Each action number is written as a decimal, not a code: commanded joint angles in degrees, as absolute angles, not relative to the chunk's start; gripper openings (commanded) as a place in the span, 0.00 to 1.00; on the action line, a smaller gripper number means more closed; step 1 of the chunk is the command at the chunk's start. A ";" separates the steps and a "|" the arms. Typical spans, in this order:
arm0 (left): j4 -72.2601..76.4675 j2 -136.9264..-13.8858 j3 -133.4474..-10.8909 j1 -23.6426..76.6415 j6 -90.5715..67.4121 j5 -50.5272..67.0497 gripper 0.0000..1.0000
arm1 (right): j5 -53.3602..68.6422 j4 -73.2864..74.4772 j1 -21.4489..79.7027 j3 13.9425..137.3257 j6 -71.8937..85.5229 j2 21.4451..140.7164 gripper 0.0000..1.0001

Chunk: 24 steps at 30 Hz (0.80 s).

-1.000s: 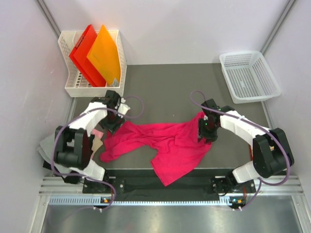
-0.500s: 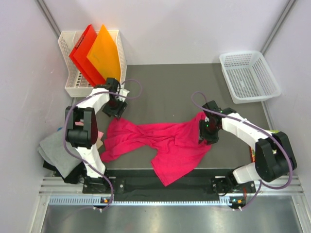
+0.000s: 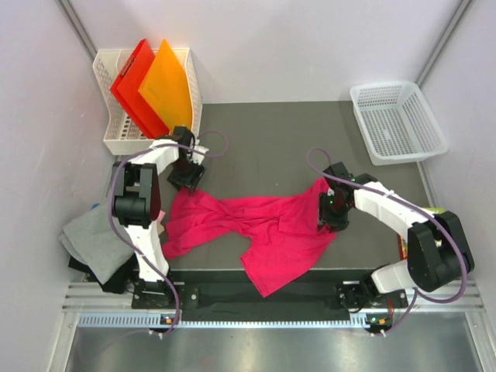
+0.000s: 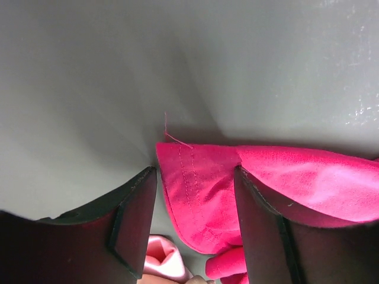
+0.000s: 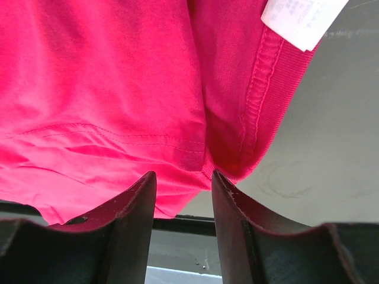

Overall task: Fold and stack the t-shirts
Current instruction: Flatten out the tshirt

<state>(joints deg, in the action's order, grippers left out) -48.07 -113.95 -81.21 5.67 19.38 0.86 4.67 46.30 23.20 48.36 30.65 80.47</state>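
Magenta t-shirt, one: is lying crumpled on the near half of the counter, long axis running left to right between the two claws.

Left claw, one: is hovering at the shirt's far-left end, fingers parted and straddling the stitched hem corner, not clenching it.

Right claw, one: is sitting over the right end beside the collar and its white label, fingers likewise parted, the cloth beyond them looking unpinched.

Each arm is nearer its own end, so closing on both ends and drawing them apart along that axis is probably the coming move.

Grey t-shirt, one: is lying off the counter's left edge.

Pale pink cloth, one scrap showing under the left claw.

White baskets, two: far left, holding one red folder and one orange folder; far right.
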 commanded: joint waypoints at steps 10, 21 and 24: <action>-46.41 -116.81 -83.06 5.62 19.07 3.08 0.00 | 5.45 43.95 23.55 46.67 32.87 77.95 0.41; -45.79 -112.86 -78.75 5.54 20.30 2.72 0.00 | 4.66 41.40 23.82 48.16 31.29 83.93 0.40; -45.79 -111.98 -78.22 5.54 20.39 3.08 0.00 | 4.48 41.39 23.82 50.27 30.50 85.60 0.39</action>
